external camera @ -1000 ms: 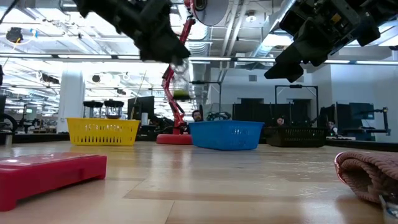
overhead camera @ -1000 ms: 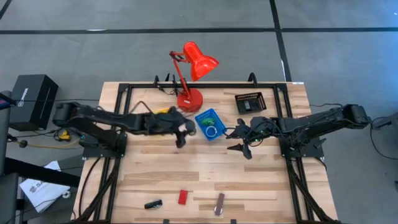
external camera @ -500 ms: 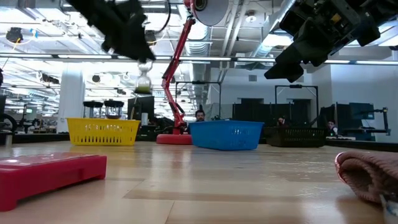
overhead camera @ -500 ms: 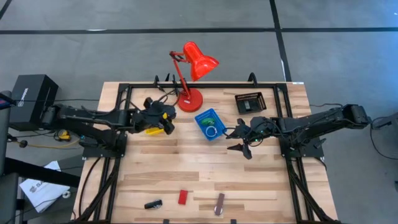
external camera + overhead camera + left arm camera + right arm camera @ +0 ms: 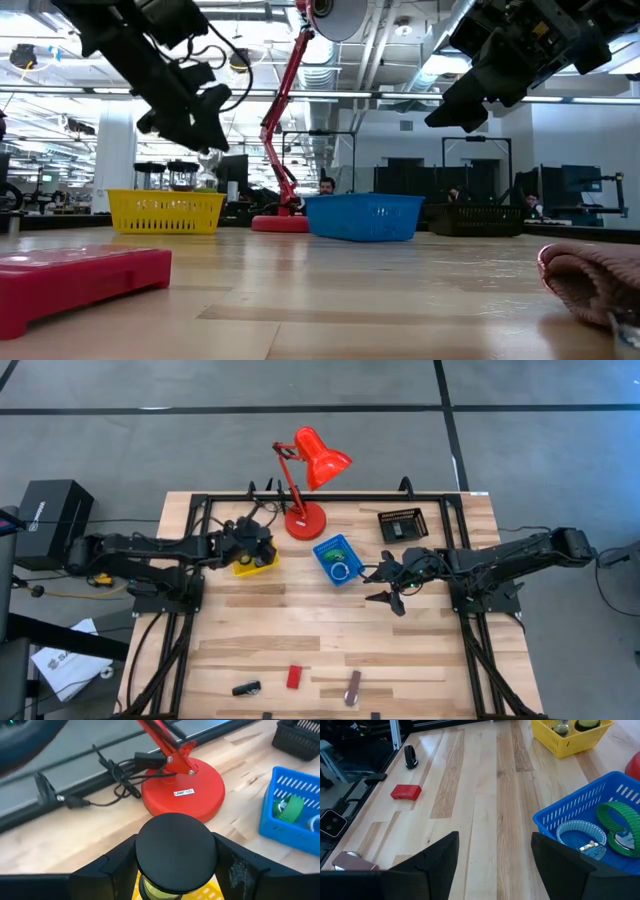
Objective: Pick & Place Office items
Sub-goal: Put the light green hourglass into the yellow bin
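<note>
My left gripper (image 5: 175,870) hangs right over the yellow tray (image 5: 257,566), fingers clamped on a black-capped little bottle (image 5: 176,851), near the red lamp base (image 5: 184,790). My right gripper (image 5: 390,583) hovers beside the blue tray (image 5: 336,558), fingers spread and empty. I see a red block (image 5: 293,677), black piece (image 5: 246,687) and brown-silver bar (image 5: 353,687) at the table's near edge; green piece (image 5: 616,820) sits in the blue tray.
</note>
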You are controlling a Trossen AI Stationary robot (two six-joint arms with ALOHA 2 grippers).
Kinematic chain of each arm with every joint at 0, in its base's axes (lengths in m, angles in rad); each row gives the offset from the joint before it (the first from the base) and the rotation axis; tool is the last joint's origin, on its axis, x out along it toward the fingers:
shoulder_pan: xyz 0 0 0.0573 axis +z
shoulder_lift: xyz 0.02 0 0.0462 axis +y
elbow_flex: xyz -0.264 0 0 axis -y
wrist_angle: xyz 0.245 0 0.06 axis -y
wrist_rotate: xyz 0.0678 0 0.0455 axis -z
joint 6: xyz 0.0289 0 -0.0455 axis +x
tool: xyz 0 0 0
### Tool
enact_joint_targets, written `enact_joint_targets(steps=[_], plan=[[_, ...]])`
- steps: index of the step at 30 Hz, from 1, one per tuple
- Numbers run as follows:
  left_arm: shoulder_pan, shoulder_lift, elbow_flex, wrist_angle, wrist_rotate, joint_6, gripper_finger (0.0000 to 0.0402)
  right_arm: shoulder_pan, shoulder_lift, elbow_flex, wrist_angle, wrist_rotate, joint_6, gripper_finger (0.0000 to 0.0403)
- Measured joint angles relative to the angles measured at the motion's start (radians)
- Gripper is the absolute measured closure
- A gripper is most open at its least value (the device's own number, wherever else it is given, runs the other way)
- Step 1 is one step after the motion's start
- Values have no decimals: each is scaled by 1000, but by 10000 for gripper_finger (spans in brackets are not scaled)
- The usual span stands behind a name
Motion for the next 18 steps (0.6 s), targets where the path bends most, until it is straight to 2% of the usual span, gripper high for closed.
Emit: enact_joint_targets(steps=[4, 11, 18], plan=[[48, 0, -22, 49, 53, -49, 193, 0, 0, 0, 1, 0, -1, 163], [93, 42, -43, 80, 126, -30, 189, 0, 0, 0, 0, 0, -1, 163], [96, 66, -43, 90, 133, -27, 180, 0, 0, 0, 0, 0, -1, 163]])
